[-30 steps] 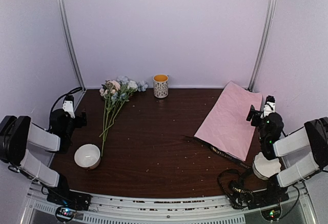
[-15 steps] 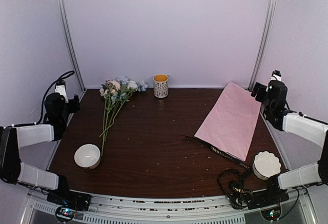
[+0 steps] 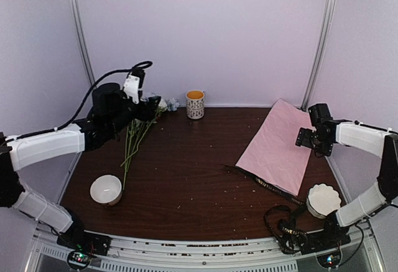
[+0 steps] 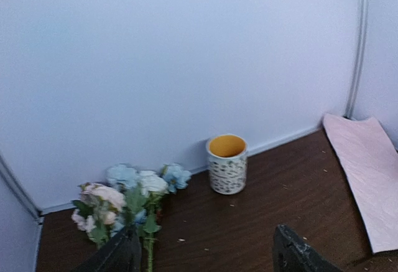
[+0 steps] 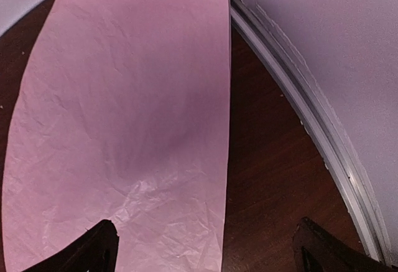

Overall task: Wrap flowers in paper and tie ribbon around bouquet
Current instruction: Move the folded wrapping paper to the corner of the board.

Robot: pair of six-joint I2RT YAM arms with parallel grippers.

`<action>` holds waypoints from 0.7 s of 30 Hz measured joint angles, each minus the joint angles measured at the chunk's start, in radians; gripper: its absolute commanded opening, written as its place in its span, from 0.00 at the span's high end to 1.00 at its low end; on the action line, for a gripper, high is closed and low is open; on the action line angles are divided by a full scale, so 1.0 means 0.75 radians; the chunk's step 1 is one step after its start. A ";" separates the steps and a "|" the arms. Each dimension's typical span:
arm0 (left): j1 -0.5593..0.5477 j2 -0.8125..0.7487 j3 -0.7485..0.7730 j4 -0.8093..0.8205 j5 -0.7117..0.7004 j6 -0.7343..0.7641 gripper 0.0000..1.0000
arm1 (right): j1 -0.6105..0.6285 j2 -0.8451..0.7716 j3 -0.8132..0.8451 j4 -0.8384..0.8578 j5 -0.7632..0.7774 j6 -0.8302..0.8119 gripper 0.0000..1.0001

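A: Flowers [image 4: 127, 191], where did they lie?
B: On the table's [image 3: 186, 178] far left, just ahead of the left gripper [image 4: 208, 256], jaws apart and empty. The right gripper [image 5: 208, 247], jaws spread, hovered above the paper's [image 5: 124, 129] edge.

paper: large creased pink paper sheet [image 5: 124, 129], flat on dark brown wooden table [image 5: 267, 160]
right gripper [image 5: 205, 253]: jaws wide, straddling sheet's edge

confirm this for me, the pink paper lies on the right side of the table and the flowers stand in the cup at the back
No. The flowers lie flat on the table left of the cup, not in it, as the left wrist view shows. The paper does lie on the right side.
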 measured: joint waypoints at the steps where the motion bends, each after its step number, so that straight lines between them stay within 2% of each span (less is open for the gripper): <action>1: -0.030 0.073 0.065 -0.039 0.061 -0.018 0.25 | -0.006 0.027 0.008 -0.037 -0.008 0.015 0.00; 6: -0.156 0.566 0.485 -0.260 0.464 -0.112 0.25 | -0.038 0.196 0.075 -0.162 -0.096 0.083 0.00; 12: -0.262 0.979 0.852 -0.484 0.788 -0.166 0.20 | -0.039 0.239 0.035 -0.204 -0.227 0.145 0.00; 17: -0.299 1.290 1.209 -0.654 0.987 -0.247 0.19 | -0.038 0.242 -0.021 -0.194 -0.319 0.173 0.00; 21: -0.293 1.425 1.346 -0.735 1.066 -0.306 0.19 | -0.038 0.263 -0.034 -0.165 -0.385 0.170 0.01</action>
